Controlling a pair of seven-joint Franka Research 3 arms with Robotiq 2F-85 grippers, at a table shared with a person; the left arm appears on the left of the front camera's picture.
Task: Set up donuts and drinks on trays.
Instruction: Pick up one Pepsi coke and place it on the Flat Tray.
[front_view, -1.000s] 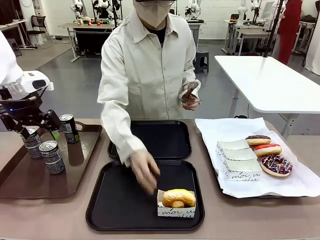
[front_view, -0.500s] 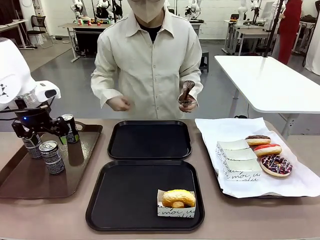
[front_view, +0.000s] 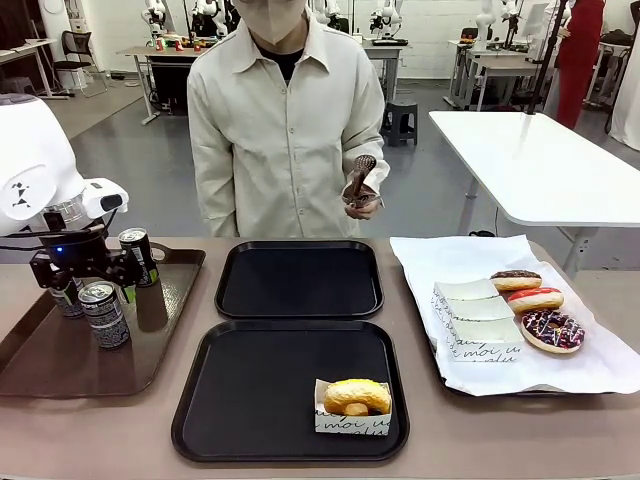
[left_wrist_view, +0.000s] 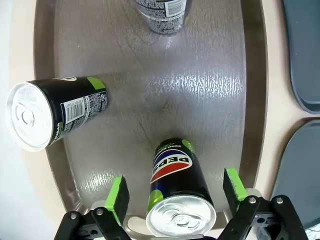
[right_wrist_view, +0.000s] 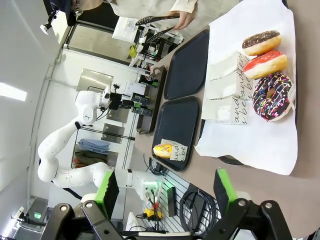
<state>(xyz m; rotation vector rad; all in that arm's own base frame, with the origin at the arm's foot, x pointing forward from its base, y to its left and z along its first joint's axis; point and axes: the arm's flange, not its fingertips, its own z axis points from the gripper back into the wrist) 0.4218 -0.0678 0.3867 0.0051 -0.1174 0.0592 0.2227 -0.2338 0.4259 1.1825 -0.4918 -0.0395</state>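
Note:
My left gripper (left_wrist_view: 175, 192) stands open over the brown tray (left_wrist_view: 200, 95), its green pads on either side of an upright drink can (left_wrist_view: 179, 190), with a gap on both sides. Two more cans (front_view: 137, 255) (front_view: 103, 314) stand on that tray under the left gripper (front_view: 88, 283). A golden donut (front_view: 357, 395) in a white holder sits on the near black tray (front_view: 255, 390). The far black tray (front_view: 300, 282) is bare. My right gripper (right_wrist_view: 162, 187) is open, high above the table, holding nothing.
On white paper (front_view: 590, 370) at the right lie a chocolate donut (front_view: 516, 280), a pink one (front_view: 535, 299), a sprinkled one (front_view: 552, 331) and folded white holders (front_view: 472, 318). The person stands behind the far tray holding tongs (front_view: 360, 182).
The person pulled their arm back from the near tray and stood upright. My left gripper shifted slightly right over the cans.

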